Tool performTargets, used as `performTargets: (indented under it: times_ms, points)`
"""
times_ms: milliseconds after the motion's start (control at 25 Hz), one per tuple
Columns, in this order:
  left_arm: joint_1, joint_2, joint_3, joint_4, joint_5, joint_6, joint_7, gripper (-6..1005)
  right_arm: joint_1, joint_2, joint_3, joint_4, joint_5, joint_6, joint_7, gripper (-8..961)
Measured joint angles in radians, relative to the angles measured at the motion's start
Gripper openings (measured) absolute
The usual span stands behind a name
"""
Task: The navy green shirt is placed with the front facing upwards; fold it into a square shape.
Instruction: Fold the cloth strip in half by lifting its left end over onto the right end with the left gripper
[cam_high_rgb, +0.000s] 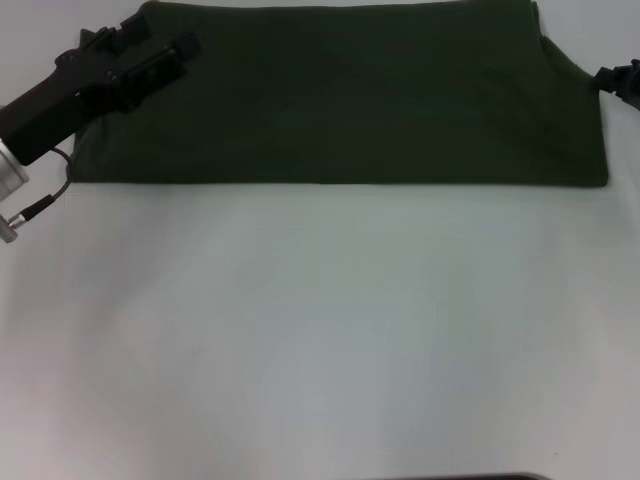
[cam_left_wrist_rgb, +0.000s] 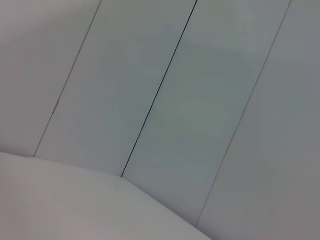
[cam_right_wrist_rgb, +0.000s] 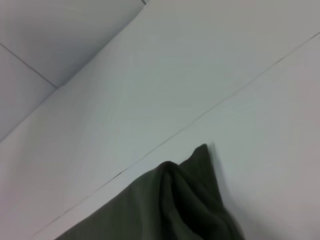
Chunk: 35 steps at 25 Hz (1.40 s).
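While dark olive-green cotton shirt (cam_high_rgb: 340, 95) lies folded on white table (cam_high_rgb: 320, 330), left gripper (cam_high_rgb: 150, 60) rests on its left end, right gripper (cam_high_rgb: 618, 80) at right edge; left is open, right is shut.

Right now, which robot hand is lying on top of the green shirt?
The left gripper. It lies over the navy green shirt at its left end, while the right gripper only peeks in beside the right edge.

Soft, even light is spread over the counter (cam_high_rgb: 320, 340), with no glare seen. The navy green shirt (cam_high_rgb: 340, 95) is rendered very dark, its folds barely resolved. Slight blur is noted throughout.
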Motion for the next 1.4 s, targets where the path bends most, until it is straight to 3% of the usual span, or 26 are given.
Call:
performTargets:
  times_ms: [720,920,1240,1360,1400]
  points:
    - [0.000,0.000,-0.002,-0.002,0.000,0.000,0.000,921,-0.002,-0.003,0.005,0.010,0.003,0.028,0.011,14]
    - [0.001,0.000,-0.002,-0.002,0.000,0.000,0.001,921,-0.010,0.009,0.065,0.008,0.004,0.028,0.001,94]
    - [0.003,0.001,-0.002,-0.001,0.000,0.005,0.002,920,-0.056,-0.008,0.089,-0.004,0.004,-0.161,-0.078,417]
    - [0.008,0.003,-0.002,0.002,0.000,0.022,0.002,920,-0.090,-0.027,0.098,-0.013,0.004,-0.257,-0.086,538]
    - [0.010,0.003,-0.002,0.003,0.000,0.027,0.002,920,-0.111,-0.044,0.099,-0.016,0.003,-0.311,-0.077,571]
